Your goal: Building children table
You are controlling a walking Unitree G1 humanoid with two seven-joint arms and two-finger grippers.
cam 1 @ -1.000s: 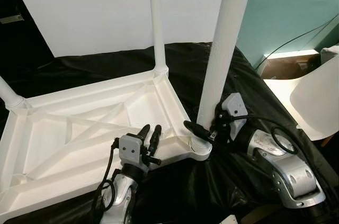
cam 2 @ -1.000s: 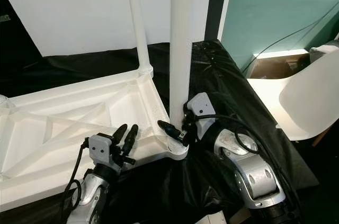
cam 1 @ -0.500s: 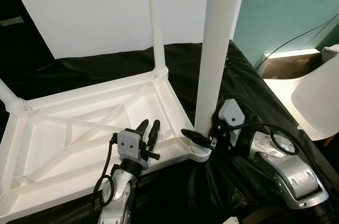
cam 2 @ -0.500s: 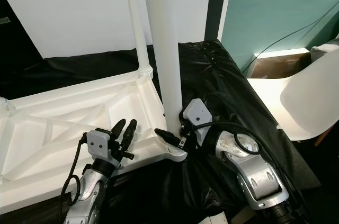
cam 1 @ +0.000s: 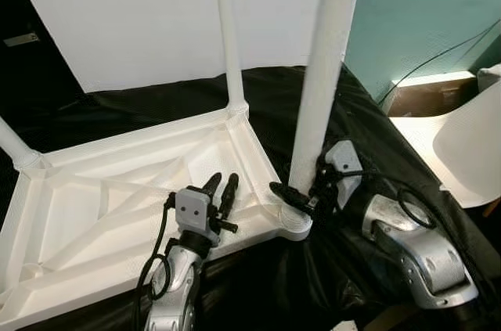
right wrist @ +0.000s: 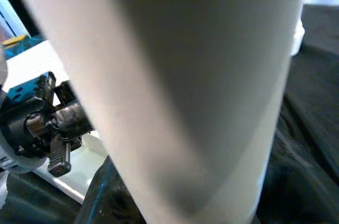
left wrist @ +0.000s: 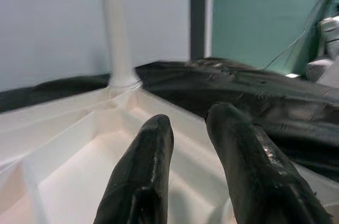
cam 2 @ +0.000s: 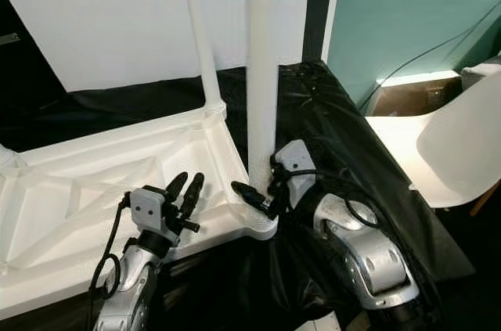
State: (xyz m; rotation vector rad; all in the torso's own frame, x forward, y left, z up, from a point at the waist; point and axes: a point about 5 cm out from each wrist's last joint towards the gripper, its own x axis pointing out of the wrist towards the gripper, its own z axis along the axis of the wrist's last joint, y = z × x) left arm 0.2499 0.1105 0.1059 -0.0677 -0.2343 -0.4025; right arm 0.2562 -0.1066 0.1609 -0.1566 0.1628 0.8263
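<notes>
A white plastic children's table (cam 1: 78, 221) lies upside down on black cloth. Two of its legs stand up: one at the far corner (cam 1: 227, 34), one at the left corner (cam 1: 12, 147). A third leg (cam 1: 321, 73) stands at the near right corner socket (cam 1: 293, 221), leaning slightly right. My right gripper (cam 1: 296, 194) is shut on that leg's base, one black finger across its front. My left gripper (cam 1: 221, 186) hovers over the table's underside by the near rim. Its fingers (left wrist: 143, 171) are a little apart with nothing between them.
Black cloth (cam 1: 368, 135) covers the work surface and drops away on the right. A white chair (cam 1: 470, 151) and a cardboard box (cam 1: 419, 96) stand to the right. A white board (cam 1: 141, 18) stands behind the table, beside a teal wall.
The leg in my right gripper swung from leaning right to nearly upright, then back to a slight lean. My left gripper stayed in about the same place. The camera shifted a little.
</notes>
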